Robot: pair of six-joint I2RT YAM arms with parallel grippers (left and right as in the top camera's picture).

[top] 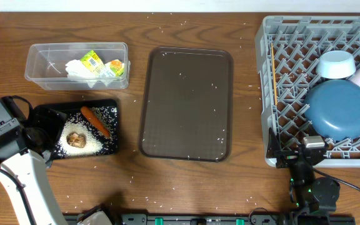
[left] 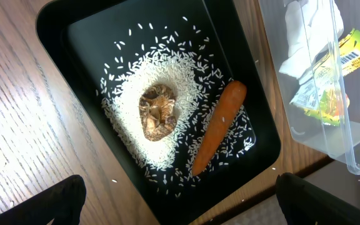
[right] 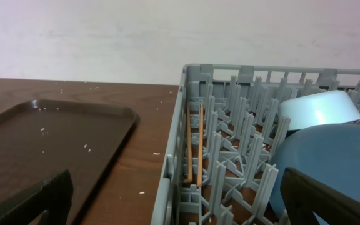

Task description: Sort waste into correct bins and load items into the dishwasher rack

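L fingers (left: 55,203): spread wide, empty, over the black tray (left: 61,37). Between them, near to far: rice (left: 136,94) w/ brown lump (left: 157,112) on it, carrot (left: 217,128) just beside. Past the carrot-side finger: clear tub (left: 355,156) holding tissue (left: 302,37) and wrapper (left: 349,56).

R fingers (right: 36,200): spread wide, empty, at the rack (right: 186,112) wall. Ahead, inside: chopsticks (right: 189,144) along that wall, dark-blue dish (right: 330,156), light-blue bowl (right: 317,109) behind it. Brown tray (right: 55,137) lies on the surface beside the other finger.
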